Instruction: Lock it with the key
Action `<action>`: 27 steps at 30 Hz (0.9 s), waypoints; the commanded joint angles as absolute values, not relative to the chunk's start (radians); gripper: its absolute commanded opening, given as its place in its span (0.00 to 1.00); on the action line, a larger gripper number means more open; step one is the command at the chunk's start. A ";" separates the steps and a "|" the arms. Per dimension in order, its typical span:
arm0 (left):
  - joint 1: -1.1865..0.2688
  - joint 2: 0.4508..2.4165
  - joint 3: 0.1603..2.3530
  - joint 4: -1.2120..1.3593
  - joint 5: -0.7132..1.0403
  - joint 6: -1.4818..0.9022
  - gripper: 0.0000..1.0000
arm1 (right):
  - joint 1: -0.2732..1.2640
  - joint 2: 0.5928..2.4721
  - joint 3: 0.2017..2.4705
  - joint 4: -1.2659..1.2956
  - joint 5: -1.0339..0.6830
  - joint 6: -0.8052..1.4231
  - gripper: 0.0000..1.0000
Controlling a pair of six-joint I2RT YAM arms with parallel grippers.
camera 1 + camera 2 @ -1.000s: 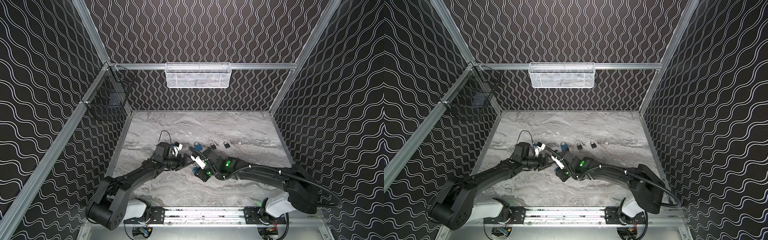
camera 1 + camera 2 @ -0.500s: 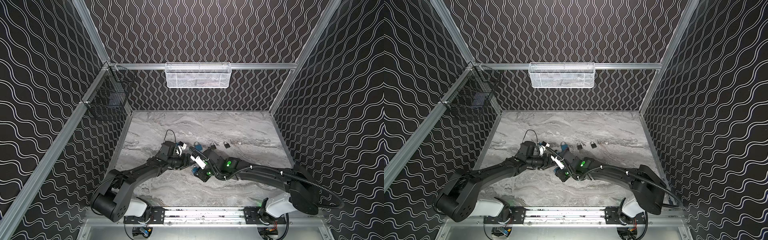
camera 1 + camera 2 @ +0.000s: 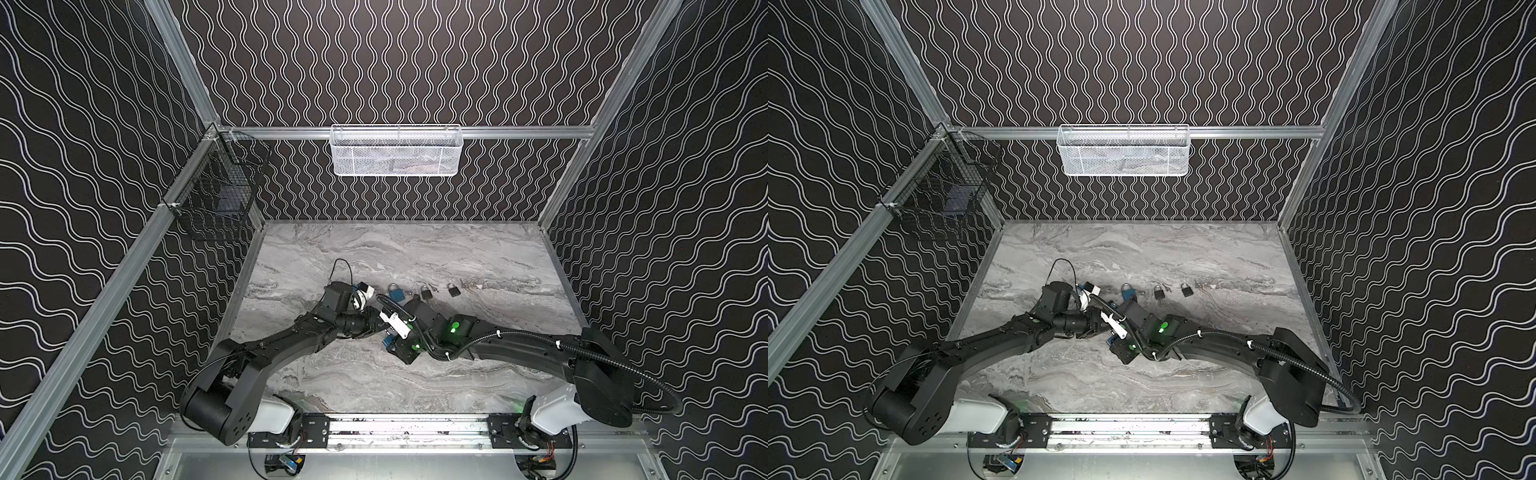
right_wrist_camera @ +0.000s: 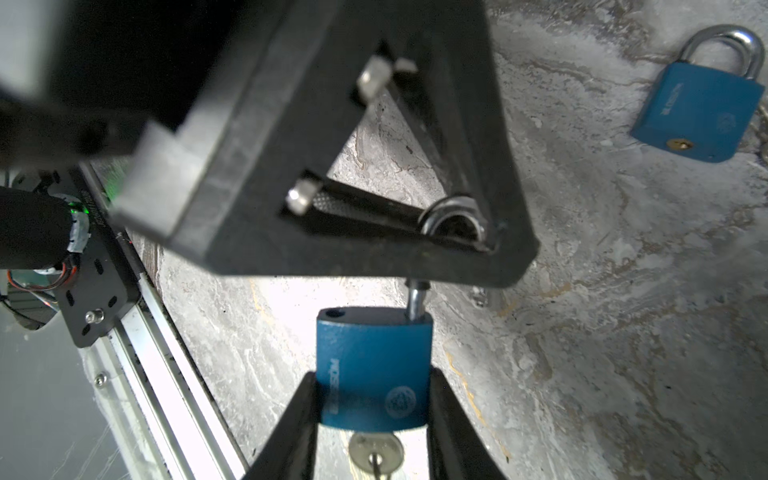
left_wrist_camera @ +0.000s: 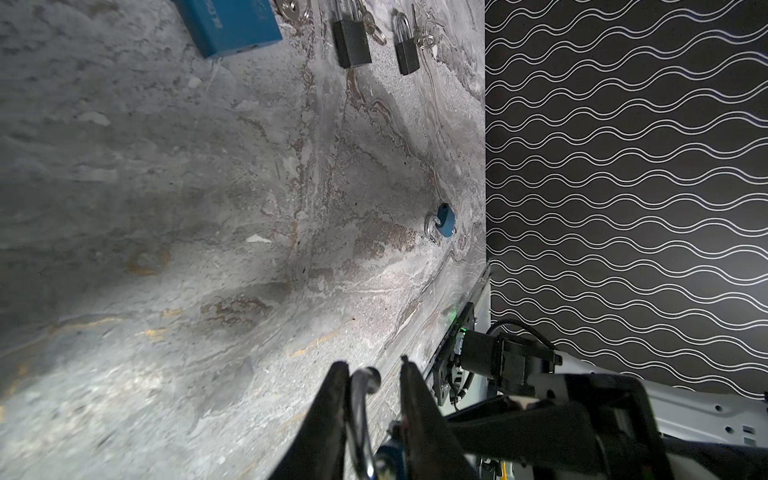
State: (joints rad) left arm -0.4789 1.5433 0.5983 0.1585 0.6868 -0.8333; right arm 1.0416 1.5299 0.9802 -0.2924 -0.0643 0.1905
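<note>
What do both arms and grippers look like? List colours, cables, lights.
Both the left arm and right arm are matte black, each on a white base housing. A ribbed black conduit runs along the right arm, with green lights near its wrist. A thin black cable loop rises from the left wrist. The left gripper and right gripper have black, tapering fingers.

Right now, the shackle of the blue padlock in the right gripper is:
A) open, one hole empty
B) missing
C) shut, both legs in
A: the right wrist view shows one shackle leg entering the held blue padlock and the other hole empty.
</note>
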 commanded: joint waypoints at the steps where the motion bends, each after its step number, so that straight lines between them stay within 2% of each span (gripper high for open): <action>1: -0.480 1.542 0.614 0.160 0.688 -0.811 0.23 | 1.043 1.534 0.991 -0.261 -0.061 0.176 0.21; 18: -0.485 1.520 0.624 0.098 0.652 -0.789 0.01 | 1.043 1.529 1.015 -0.253 -0.053 0.190 0.24; 26: -0.485 1.504 0.632 0.074 0.628 -0.786 0.00 | 1.043 1.499 1.003 -0.242 -0.037 0.208 0.38; 27: -0.485 1.499 0.632 0.069 0.625 -0.785 0.00 | 1.044 1.496 0.976 -0.242 -0.032 0.211 0.44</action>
